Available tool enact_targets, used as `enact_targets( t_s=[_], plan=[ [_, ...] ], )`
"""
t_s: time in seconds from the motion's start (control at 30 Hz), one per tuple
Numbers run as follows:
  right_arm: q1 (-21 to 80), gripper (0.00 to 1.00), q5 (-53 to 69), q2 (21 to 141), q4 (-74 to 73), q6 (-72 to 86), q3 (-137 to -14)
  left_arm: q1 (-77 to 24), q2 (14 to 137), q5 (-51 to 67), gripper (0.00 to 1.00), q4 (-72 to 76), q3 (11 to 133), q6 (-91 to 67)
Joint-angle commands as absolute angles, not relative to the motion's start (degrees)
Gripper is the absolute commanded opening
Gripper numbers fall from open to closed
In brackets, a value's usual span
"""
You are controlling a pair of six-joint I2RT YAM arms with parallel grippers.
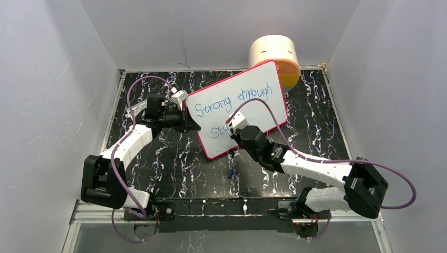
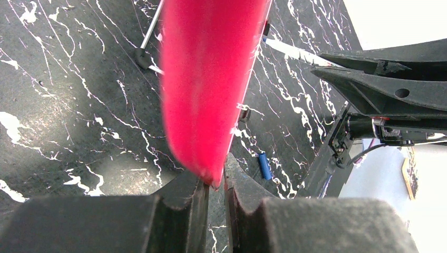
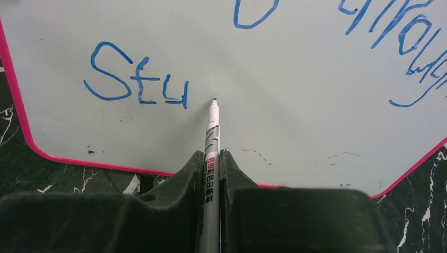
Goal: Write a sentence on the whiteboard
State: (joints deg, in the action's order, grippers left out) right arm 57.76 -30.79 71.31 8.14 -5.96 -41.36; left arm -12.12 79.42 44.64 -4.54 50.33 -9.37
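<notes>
The whiteboard [image 1: 240,108], white with a pink-red frame, is tilted above the black marbled table. My left gripper [image 1: 185,122] is shut on its left edge; in the left wrist view the pink frame [image 2: 208,79] runs up from between the jaws. The sentence [image 1: 232,100] in blue reads "Strong through" on the first line and "Stu" [image 3: 134,79] on the second. My right gripper [image 1: 237,128] is shut on a white marker [image 3: 212,137]. The marker's blue tip sits on or just off the board right of the "u".
A cream cylinder with an orange base [image 1: 277,58] stands behind the board at the back. A small blue marker cap [image 1: 231,172] lies on the table below the board, also seen as the blue cap [image 2: 264,166]. White walls enclose the table on three sides.
</notes>
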Motion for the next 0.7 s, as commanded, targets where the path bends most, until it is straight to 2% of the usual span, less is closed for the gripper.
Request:
enact_targets(
  t_s=[0.0,0.67],
  plan=[
    [57.51,0.00,-30.57,71.51,12.26,-5.24,-44.04,-12.22,80.89,42.02,0.00,-7.48,50.97,-7.82],
    [57.49,0.00,-31.95,73.49,15.90,-6.41,-44.61,-12.22,80.59,42.37,0.00,-7.50,51.04,-7.78]
  ],
)
